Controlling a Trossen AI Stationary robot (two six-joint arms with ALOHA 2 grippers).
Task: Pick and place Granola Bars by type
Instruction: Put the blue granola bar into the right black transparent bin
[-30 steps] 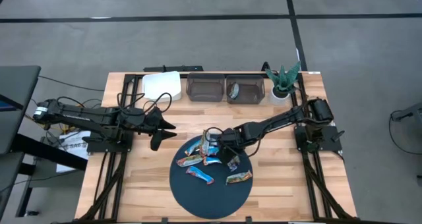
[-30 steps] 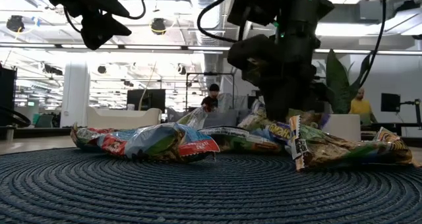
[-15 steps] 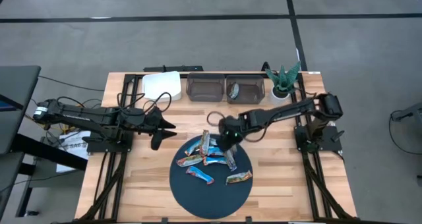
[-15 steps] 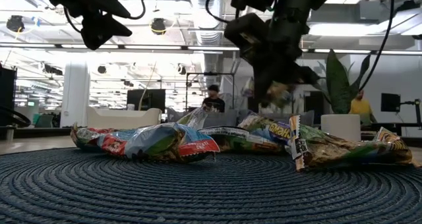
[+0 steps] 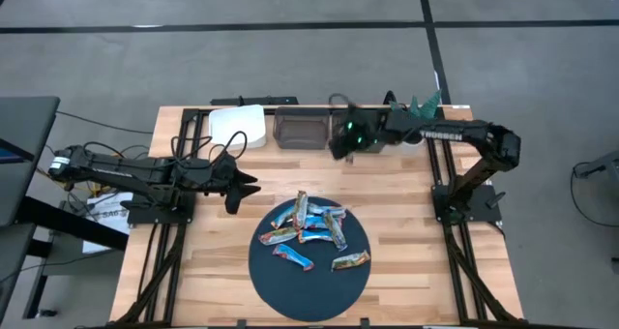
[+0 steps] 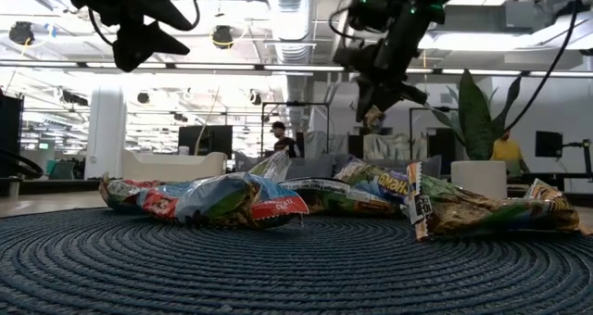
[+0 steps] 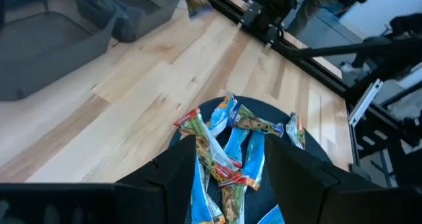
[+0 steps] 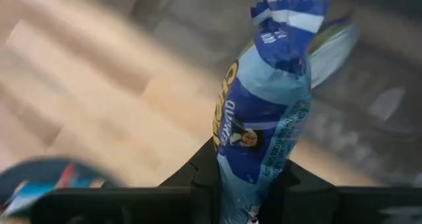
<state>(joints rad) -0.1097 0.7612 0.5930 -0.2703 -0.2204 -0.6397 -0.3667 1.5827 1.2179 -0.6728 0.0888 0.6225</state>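
One blue bar (image 8: 264,112) pinched in right end effector (image 5: 340,145) above bins' (image 5: 300,131) edge.

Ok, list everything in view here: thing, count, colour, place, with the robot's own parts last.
Granola bars: about nine, blue, red and green-tan wrappers, heaped on the mat.
Blue granola bar: one, in the right gripper.
Round mat: one, dark blue, table front centre.
Clear bins: two, smoky, side by side at the table's back edge.
White tray: one, back left of the bins.
Potted plant: one, green in a white pot, back right.
Left gripper: black, open, empty, poised left of the mat.
Right gripper: black, jaws shut on the blue bar, above the bins.
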